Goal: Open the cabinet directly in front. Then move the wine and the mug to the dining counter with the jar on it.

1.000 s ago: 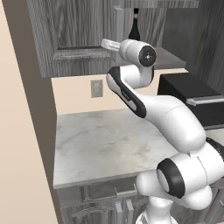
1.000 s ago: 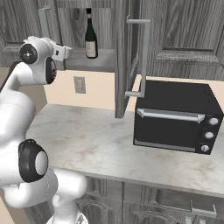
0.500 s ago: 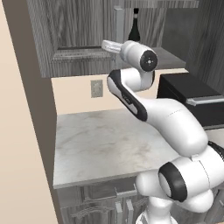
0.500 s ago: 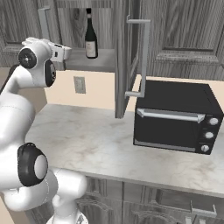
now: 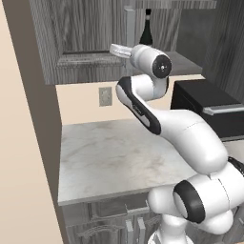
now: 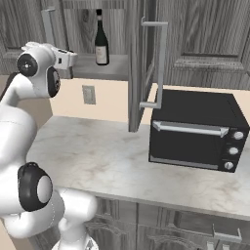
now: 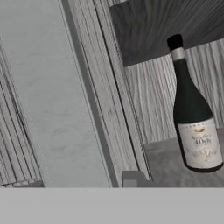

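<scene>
step: finish opening cabinet [image 6: 205,44] | near: marble table [image 5: 114,152] bare, black oven [image 6: 195,129] to the right | end effector at left door edge, grip state can't tell | far: wine [image 7: 192,118] upright on shelf, mug unseen | tip: swing left door fully clear w/o hitting bottle

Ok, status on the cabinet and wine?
Right cabinet door open, left door shut. Wine upright on shelf, untouched. Fingers' state unclear. Left handle beside hand.
</scene>
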Robot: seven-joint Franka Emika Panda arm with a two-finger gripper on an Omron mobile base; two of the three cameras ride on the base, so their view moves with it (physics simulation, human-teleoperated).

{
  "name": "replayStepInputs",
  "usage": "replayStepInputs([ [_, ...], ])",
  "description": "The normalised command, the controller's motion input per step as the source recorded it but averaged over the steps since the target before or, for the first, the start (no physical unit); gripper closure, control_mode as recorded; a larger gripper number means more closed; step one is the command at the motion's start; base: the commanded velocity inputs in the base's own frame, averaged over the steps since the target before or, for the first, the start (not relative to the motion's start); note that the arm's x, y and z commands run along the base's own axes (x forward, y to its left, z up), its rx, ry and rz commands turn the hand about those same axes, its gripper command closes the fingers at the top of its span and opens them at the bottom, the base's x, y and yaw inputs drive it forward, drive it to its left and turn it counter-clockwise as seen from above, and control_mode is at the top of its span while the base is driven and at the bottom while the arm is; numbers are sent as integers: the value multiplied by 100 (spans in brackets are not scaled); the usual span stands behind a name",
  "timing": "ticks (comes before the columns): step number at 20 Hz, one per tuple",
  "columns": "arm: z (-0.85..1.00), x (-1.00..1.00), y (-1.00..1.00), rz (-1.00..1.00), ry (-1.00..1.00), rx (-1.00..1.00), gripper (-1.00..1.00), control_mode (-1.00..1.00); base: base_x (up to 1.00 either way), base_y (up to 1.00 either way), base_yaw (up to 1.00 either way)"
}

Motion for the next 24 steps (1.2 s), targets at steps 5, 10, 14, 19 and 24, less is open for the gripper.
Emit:
replayStepInputs([
  [5,8,-60,71,0,11,0,100,-100,0,0,0],
  [10,6,-89,79,-3,10,0,100,-100,0,0,0],
  [14,0,-91,84,-4,5,0,100,-100,0,0,0],
  [19,-37,-90,80,0,-1,-6,100,-100,0,0,0],
  [24,-25,-91,85,-1,0,-3,100,-100,0,0,0],
])
